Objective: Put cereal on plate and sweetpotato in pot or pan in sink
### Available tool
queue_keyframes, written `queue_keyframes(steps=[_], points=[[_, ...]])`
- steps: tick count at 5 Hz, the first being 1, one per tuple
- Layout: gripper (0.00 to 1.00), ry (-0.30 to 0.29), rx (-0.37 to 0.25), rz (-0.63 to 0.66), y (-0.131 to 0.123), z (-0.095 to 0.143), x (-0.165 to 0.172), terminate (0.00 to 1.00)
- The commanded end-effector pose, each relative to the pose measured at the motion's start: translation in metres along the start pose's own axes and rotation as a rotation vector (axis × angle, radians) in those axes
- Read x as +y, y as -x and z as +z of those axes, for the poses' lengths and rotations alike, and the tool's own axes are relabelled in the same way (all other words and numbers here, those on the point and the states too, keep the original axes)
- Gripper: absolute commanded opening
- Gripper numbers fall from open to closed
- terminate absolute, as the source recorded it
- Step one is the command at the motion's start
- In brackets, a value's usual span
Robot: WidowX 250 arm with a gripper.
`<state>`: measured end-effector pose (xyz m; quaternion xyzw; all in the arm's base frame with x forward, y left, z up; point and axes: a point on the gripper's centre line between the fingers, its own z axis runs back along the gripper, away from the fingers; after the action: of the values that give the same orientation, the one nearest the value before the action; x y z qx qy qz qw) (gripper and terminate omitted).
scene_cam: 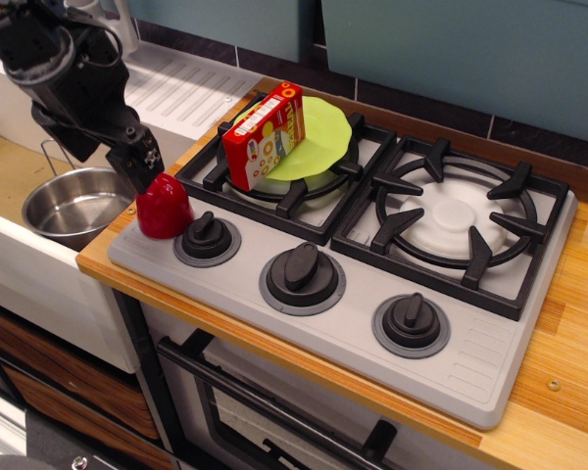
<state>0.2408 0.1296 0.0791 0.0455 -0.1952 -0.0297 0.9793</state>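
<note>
My gripper (145, 164) hangs just above and behind the sweet potato (163, 207), fingertips close to its top; can't tell how far my jaws are apart or whether they touch it. Sweet potato sits at the stove's (470, 372) front-left corner, beside the leftmost knob (207, 238). Cereal box (264, 134) stands tilted on the left burner grate (237, 183) of the stove, leaning against the green plate (320, 137) there. Steel pot (76, 203) rests in the sink (10, 257), left of the stove.
</note>
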Motion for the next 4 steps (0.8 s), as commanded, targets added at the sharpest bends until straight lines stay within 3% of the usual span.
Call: queue_keyframes(steps=[1,4], points=[[1.00,-0.013,-0.072,-0.003,-0.009,0.001,-0.006,0.00],[1.00,0.033,-0.113,-0.016,-0.011,-0.020,-0.008,0.00]])
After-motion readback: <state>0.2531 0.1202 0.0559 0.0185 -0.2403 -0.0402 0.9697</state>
